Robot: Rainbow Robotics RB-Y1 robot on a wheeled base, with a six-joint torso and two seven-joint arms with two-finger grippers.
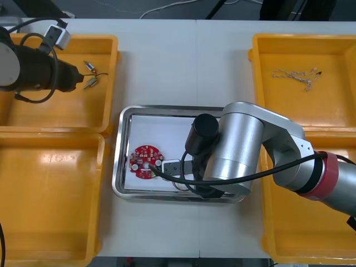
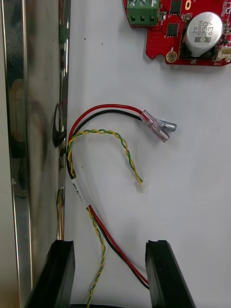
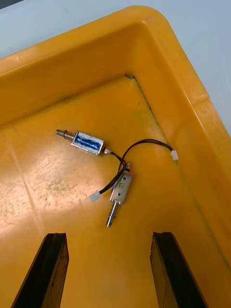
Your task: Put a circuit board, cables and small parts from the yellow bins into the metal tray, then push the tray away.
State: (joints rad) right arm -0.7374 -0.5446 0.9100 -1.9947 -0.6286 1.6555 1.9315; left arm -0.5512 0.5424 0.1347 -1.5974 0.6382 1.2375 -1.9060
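Observation:
The red circuit board (image 1: pixel 146 161) lies on the white floor of the metal tray (image 1: pixel 119 167). My right gripper (image 2: pixel 108 276) hovers low over the tray, open. A red, black and yellow cable bundle (image 2: pixel 103 109) lies loose on the white floor and runs back between the fingers, beside the shiny tray wall (image 2: pixel 29 144). The board's edge (image 2: pixel 163 33) shows beyond the cable ends. My left gripper (image 3: pixel 110 274) is open above the far left yellow bin (image 3: pixel 183 82). Just ahead of its fingers lie two small metal parts (image 3: pixel 88 142) (image 3: pixel 120 190), each with its own thin black wires.
A twisted cable (image 1: pixel 295 75) lies in the far right yellow bin (image 1: pixel 261 67). The near left bin (image 1: pixel 50 194) and near right bin (image 1: pixel 311 233) flank the tray. My right arm (image 1: pixel 239 150) covers the tray's right half in the front view.

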